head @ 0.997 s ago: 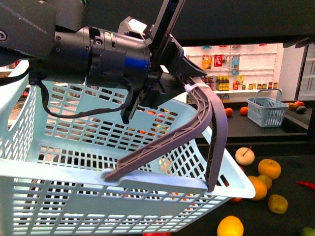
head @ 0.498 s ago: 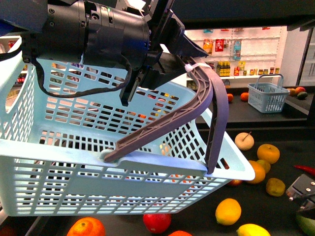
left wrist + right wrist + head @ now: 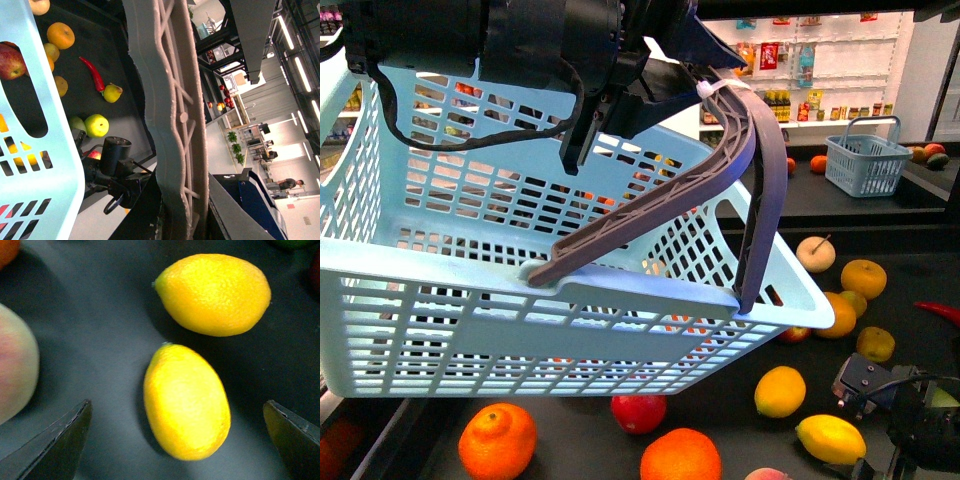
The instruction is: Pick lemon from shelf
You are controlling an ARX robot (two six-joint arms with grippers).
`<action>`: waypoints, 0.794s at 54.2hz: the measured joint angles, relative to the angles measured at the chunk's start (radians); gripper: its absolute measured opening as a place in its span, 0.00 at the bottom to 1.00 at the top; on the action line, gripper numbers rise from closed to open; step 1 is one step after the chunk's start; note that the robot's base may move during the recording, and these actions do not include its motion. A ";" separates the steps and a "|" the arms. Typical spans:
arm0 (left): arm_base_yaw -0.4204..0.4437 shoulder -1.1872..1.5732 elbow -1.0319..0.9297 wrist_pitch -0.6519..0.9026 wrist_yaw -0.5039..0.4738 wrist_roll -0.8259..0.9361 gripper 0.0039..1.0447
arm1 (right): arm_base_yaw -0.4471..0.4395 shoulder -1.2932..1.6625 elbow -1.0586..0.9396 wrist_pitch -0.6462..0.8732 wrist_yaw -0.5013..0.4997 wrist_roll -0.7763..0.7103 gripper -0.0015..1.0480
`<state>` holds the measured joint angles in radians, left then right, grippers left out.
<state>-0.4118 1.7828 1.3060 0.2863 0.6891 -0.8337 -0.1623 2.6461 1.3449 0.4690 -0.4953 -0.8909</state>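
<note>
Your right gripper (image 3: 176,410) edges further into front view; its wrist view alone shows it spread astride a lemon (image 3: 186,402); left gripper (image 3: 670,85) clamps basket handle (image 3: 752,170).

Cut off by the left edge: basket (image 3: 440,330), with produce (image 3: 682,325) behind its mesh too broken up to name; cropped to two tips: right gripper (image 3: 177,405); blurred, half out of frame: pinkish fruit (image 3: 15,365).

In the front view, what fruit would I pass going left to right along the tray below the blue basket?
Mandarin → red apple → rounder lemon → longer lemon. I left out the second orange, which sits nearer the camera than the apple.
</note>
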 joint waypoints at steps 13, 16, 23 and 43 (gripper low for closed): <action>0.000 0.000 0.000 0.000 0.000 0.000 0.11 | 0.005 0.090 0.140 -0.059 0.000 0.001 0.98; 0.000 0.000 0.000 0.000 -0.001 0.000 0.11 | 0.006 0.107 0.165 -0.064 0.000 0.004 0.98; 0.000 0.000 0.000 0.000 0.000 0.000 0.11 | 0.009 0.136 0.209 -0.086 0.001 0.008 0.98; 0.000 0.000 0.000 0.000 0.000 0.000 0.11 | 0.010 0.162 0.245 -0.125 0.015 0.040 0.75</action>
<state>-0.4114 1.7828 1.3060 0.2863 0.6888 -0.8337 -0.1524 2.8082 1.5902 0.3443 -0.4801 -0.8505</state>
